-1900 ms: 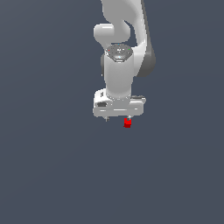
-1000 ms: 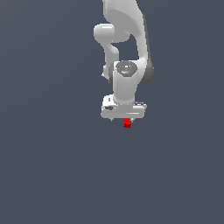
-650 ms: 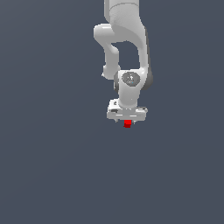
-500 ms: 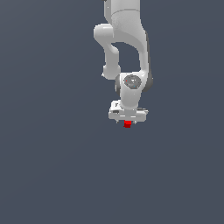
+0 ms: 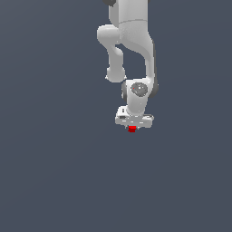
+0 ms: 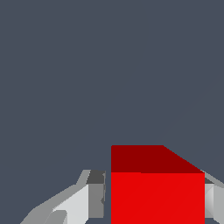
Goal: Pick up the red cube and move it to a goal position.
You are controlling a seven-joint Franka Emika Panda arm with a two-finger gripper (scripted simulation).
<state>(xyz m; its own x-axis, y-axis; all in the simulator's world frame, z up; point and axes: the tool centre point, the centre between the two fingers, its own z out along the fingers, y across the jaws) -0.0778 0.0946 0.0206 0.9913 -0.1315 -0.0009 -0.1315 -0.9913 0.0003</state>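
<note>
Exterior view: white arm (image 5: pixel 131 41) bent down over the grey counter (image 5: pixel 54 172); tool (image 5: pixel 132 127) directly over cube (image 5: pixel 132 129), tiny, bright red.

Wrist view: cube (image 6: pixel 157 192) plain-faced, darker upper face, sitting between fingers (image 6: pixel 87 197); grip cannot be told.

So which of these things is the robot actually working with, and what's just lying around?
Part of the job:
- the red cube, sitting between the fingers
- the gripper, low over the cube

Just lying about:
- nothing else shows; only the plain grey floor
</note>
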